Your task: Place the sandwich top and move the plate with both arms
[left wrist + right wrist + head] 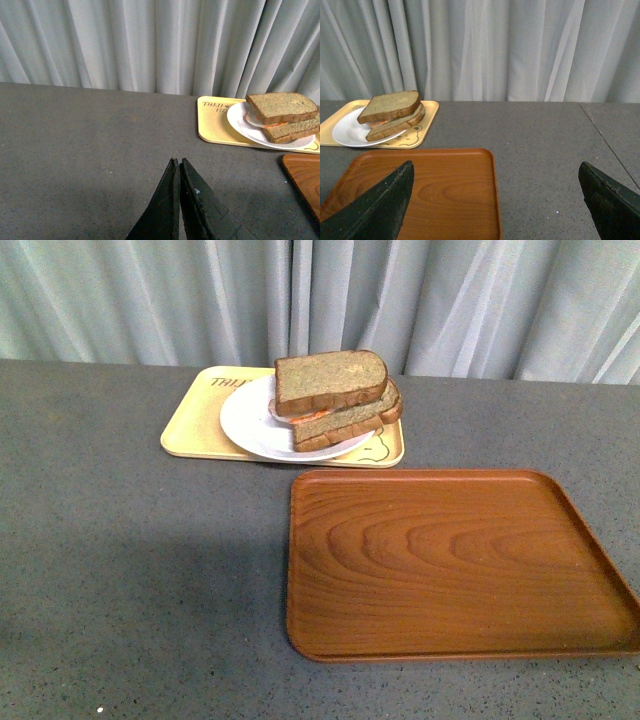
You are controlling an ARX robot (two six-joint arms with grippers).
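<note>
White and shallow, the plate (pixel 250 425) sits on the pale yellow tray (pixel 190 430) at the far side; on it the sandwich top (pixel 330 380) lies over the lower slice (pixel 345 425), orange filling between them; nearer and to the right, the brown wood-grain tray (pixel 455 565) holds nothing; all rest on a speckled grey table (pixel 130 560) before pale curtains (pixel 150 300); left gripper (pixel 179 162) fingers together, right gripper (pixel 495 172) fingers wide apart.

Brown bread, white plate, yellow and wood-brown trays, grey table

Speckled brownish sandwich top (pixel 330 378) with darker crust; orange-red filling beneath; plain white plate (pixel 248 425); pale yellow tray (pixel 195 420) with brown lettering; reddish-brown wood-grain tray (pixel 450 560) under black right gripper (pixel 495 200); speckled dark grey table (pixel 130 570); pale grey-green curtain (pixel 320 300).
</note>
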